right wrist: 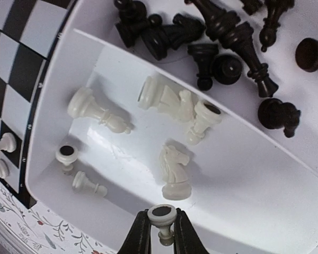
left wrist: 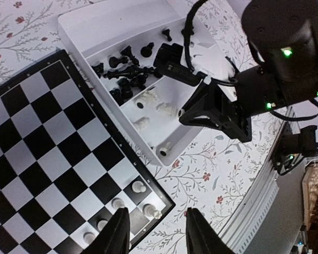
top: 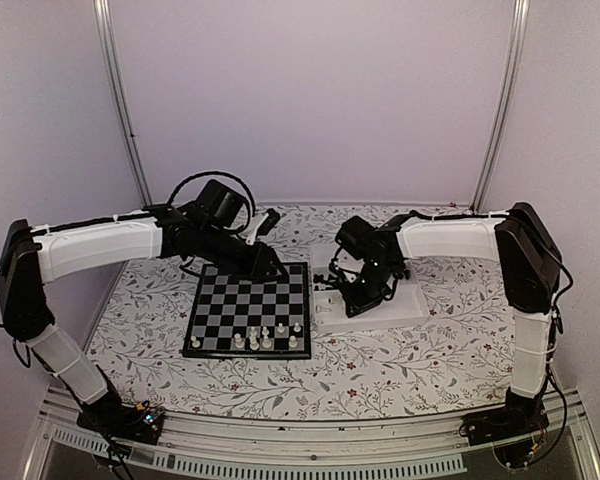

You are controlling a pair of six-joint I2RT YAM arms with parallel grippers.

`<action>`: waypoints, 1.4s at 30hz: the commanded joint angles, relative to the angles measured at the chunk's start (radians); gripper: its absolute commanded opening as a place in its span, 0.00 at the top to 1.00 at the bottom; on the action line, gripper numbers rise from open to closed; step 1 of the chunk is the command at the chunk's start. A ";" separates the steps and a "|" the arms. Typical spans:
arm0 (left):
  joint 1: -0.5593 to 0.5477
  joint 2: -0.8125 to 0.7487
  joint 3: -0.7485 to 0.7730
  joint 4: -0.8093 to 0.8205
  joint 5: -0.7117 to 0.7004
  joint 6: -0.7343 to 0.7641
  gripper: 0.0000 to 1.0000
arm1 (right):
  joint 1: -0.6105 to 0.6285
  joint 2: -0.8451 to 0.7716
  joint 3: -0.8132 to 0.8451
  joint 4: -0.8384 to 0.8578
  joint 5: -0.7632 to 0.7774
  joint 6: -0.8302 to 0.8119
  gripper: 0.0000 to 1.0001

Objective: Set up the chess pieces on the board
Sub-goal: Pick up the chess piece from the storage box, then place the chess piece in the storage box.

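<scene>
The board (top: 248, 308) lies flat at the middle, with several white pieces (top: 265, 336) standing along its near edge. My left gripper (left wrist: 158, 233) hovers open over the board's corner (left wrist: 164, 203), nothing between its fingers. Right of the board, the white tray (top: 405, 308) holds loose chess pieces: black ones (right wrist: 222, 37) in one compartment, white ones in the other, among them a knight (right wrist: 174, 172) and a bishop (right wrist: 98, 112). My right gripper (right wrist: 162, 233) is down in the white compartment, shut on a white pawn (right wrist: 163, 221) turned base-up.
The tray's wall (right wrist: 47, 106) runs close along the board's border (right wrist: 34, 103). The flowered tablecloth (top: 400, 360) surrounds both. My right arm (left wrist: 254, 90) reaches over the tray in the left wrist view.
</scene>
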 commanded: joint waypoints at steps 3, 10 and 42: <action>0.024 0.124 0.054 0.167 0.165 -0.116 0.61 | -0.004 -0.149 -0.025 0.090 -0.013 -0.027 0.94; 0.035 0.236 0.111 0.230 0.277 -0.162 0.61 | -0.003 -0.205 -0.033 0.132 -0.058 -0.039 0.95; 0.036 0.032 -0.035 0.241 0.189 -0.119 0.61 | -0.002 -0.016 0.169 -0.333 0.262 -0.084 0.92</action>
